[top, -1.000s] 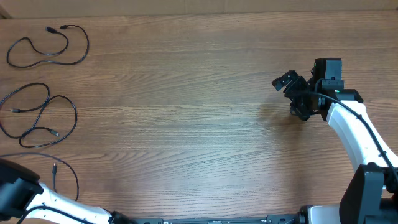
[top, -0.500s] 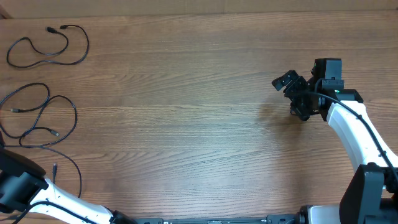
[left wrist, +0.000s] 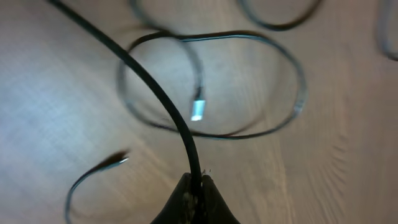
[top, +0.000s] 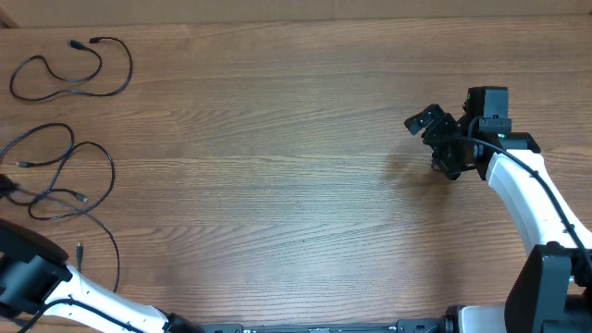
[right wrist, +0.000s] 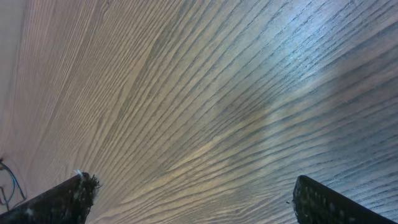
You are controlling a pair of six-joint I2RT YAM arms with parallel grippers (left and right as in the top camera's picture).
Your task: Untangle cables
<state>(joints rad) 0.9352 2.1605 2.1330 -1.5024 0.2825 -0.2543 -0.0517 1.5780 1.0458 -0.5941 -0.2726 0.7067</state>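
Note:
Three thin black cables lie apart at the table's left: one loop at the far corner (top: 74, 74), a double loop (top: 69, 171) in the middle, and a third cable (top: 109, 248) nearest the front. In the left wrist view my left gripper (left wrist: 196, 180) is shut on a black cable (left wrist: 155, 93) that runs up and to the left, lifted above a loop on the table (left wrist: 261, 130) with a silver plug (left wrist: 198, 111). My right gripper (top: 435, 139) hovers far right, open, with only bare wood between its fingers (right wrist: 62, 199).
The left arm (top: 28, 277) comes in at the bottom left corner, its gripper's fingertips just inside the overhead view's left edge. The right arm (top: 527, 194) runs along the right side. The table's far edge (top: 296, 20) runs along the top of the overhead view.
The left arm has moved away from the front edge, and the front cable's held part has been carried with it. The right arm has stayed still.

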